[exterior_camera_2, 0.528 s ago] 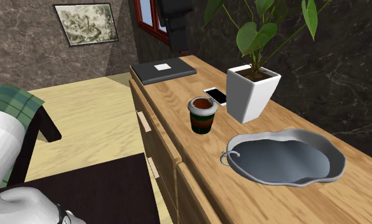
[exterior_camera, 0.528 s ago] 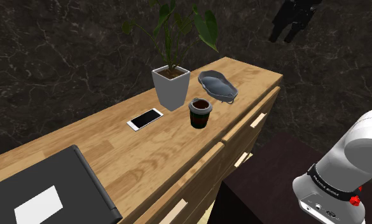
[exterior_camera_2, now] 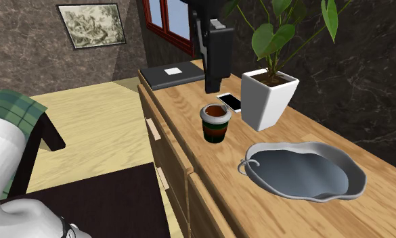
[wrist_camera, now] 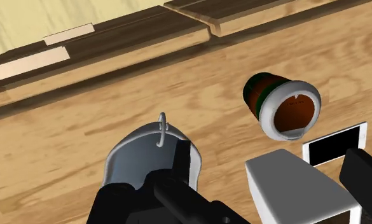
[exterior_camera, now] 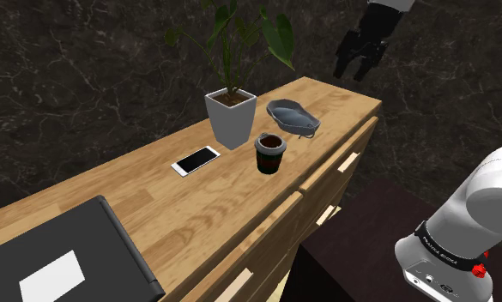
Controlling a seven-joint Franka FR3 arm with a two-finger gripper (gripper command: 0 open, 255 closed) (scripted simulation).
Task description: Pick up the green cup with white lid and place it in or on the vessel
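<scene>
The cup (exterior_camera: 269, 154) is dark green with a red band and a white-rimmed lid, brown in the middle. It stands upright on the wooden counter (exterior_camera: 154, 197), near the front edge (exterior_camera_2: 216, 123). The grey, shallow vessel (exterior_camera: 293, 116) lies a short way beyond it (exterior_camera_2: 304, 169). My gripper (exterior_camera: 353, 69) hangs open high above the counter, over the vessel end, holding nothing. In the second exterior view the gripper (exterior_camera_2: 215, 84) hovers above and behind the cup. In the wrist view its fingers (wrist_camera: 178, 172) stand wide apart, with cup (wrist_camera: 283, 105) and vessel (wrist_camera: 137, 159) far below.
A white planter (exterior_camera: 232, 118) with a leafy plant stands by the wall, beside cup and vessel. A white phone (exterior_camera: 196, 160) lies flat near it. A dark closed laptop (exterior_camera: 60, 257) sits at the counter's far end. Drawer fronts (exterior_camera: 326, 184) run along the counter's front.
The gripper has dropped lower and moved toward the shoulder view's left, coming over the counter; it now shows large in the second exterior view. The cup has not moved, but the vessel has shifted slightly.
</scene>
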